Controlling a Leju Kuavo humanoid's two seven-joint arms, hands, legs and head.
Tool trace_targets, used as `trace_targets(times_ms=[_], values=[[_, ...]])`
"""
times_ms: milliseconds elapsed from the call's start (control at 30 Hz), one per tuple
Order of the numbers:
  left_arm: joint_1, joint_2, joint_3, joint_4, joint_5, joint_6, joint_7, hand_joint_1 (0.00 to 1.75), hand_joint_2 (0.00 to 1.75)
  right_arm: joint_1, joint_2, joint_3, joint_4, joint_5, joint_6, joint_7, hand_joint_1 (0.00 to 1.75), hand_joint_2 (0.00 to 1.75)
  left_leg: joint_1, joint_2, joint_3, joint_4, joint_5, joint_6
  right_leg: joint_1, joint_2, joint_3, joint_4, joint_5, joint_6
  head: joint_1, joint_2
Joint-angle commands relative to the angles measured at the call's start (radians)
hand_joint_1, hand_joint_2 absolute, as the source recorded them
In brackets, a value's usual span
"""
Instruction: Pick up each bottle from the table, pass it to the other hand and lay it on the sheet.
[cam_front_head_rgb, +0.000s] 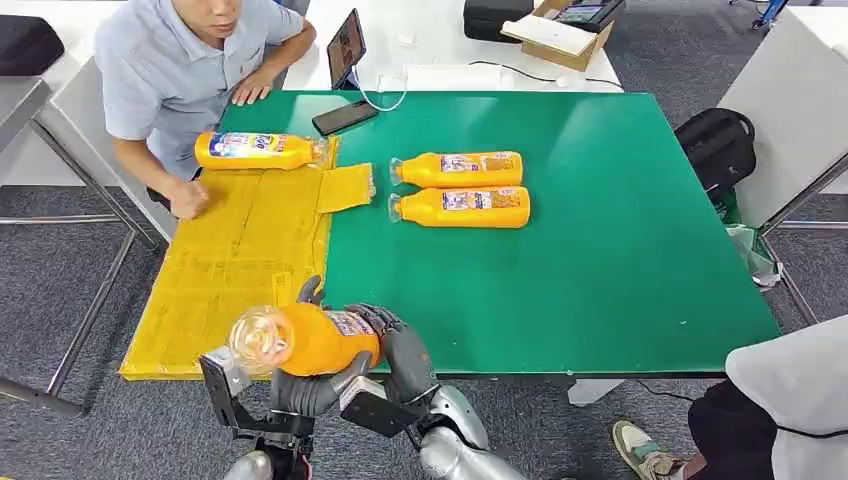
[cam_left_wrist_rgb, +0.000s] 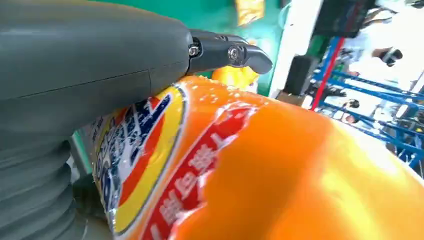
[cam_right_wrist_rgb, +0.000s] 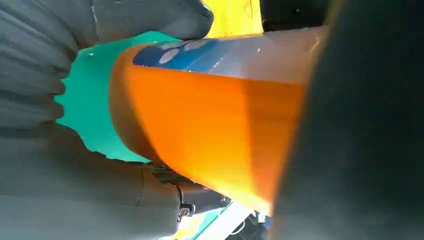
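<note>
Orange bottle (cam_front_head_rgb: 305, 340) gripped by both hands at the desk's (cam_front_head_rgb: 600, 260) near edge

It is held lengthwise by left hand (cam_front_head_rgb: 310, 385) and right hand (cam_front_head_rgb: 400, 350), cap leftward; red label characters are seen but unreadable

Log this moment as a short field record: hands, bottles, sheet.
held bottle: orange, lying sideways, above the table's near edge
left hand: grips it from below
right hand: grips its base end
yellow sheet: on green table, left part
bottle on sheet: one, at far end
bottles off sheet: two, side by side on the green
</note>
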Motion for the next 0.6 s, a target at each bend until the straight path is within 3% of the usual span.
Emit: trace_targets(times_ms=[33,67,100,133,167,200,600], values=[[-0.042,0.007,-0.001,0.05,0.032,0.003,0.03,1.75,1.75,-0.02,0.024,0.082,0.104,0.003,0.002,0.0,1.5,1.75,0.001,0.0,0.003,0.0,-0.001,-0.002,0.002,-0.001,0.003,-0.001,-0.001,-0.002,0.0,0.0],[-0.042,0.005,0.005,0.051,0.035,0.01,0.031,1.75,1.75,-0.017,0.023,0.089,0.101,0.001,0.007,-0.001,1.24,1.75,0.002,0.0,0.003,0.0,-0.001,-0.002,0.002,-0.001,0.004,-0.001,-0.001,-0.002,0.0,0.0],[-0.04,0.003,0.012,0.05,0.043,0.015,0.032,1.75,1.75,-0.015,0.022,0.098,0.096,-0.002,0.015,-0.002,0.56,1.75,0.001,0.0,0.003,0.0,-0.001,-0.001,0.002,-0.001,0.003,-0.001,-0.001,-0.002,0.0,0.0],[-0.037,0.002,0.021,0.047,0.05,0.023,0.031,1.75,1.75,-0.01,0.018,0.109,0.085,-0.004,0.012,-0.001,0.0,1.75,0.002,0.0,0.004,0.0,-0.001,-0.002,0.002,-0.001,0.004,-0.001,-0.001,-0.003,0.0,0.0],[-0.036,0.001,0.027,0.043,0.051,0.03,0.028,1.75,1.75,-0.005,0.016,0.113,0.077,-0.004,0.001,-0.005,0.0,1.75,0.001,0.0,0.002,0.0,-0.001,-0.001,0.001,-0.001,0.003,-0.001,-0.001,-0.002,0.0,0.0],[-0.034,-0.002,0.038,0.04,0.056,0.04,0.025,1.75,1.75,-0.001,0.014,0.115,0.071,-0.007,-0.007,-0.008,0.0,0.0,0.002,0.0,0.003,0.0,-0.001,-0.002,0.002,-0.001,0.004,-0.001,-0.001,-0.003,0.0,0.0],[0.025,0.004,0.181,-0.061,-0.015,0.181,0.01,1.75,1.75,0.111,-0.088,0.085,-0.103,0.004,-0.147,-0.069,0.0,0.0,0.001,-0.001,0.002,0.0,-0.001,-0.001,0.001,-0.001,0.002,-0.001,-0.001,-0.001,0.0,0.0]])
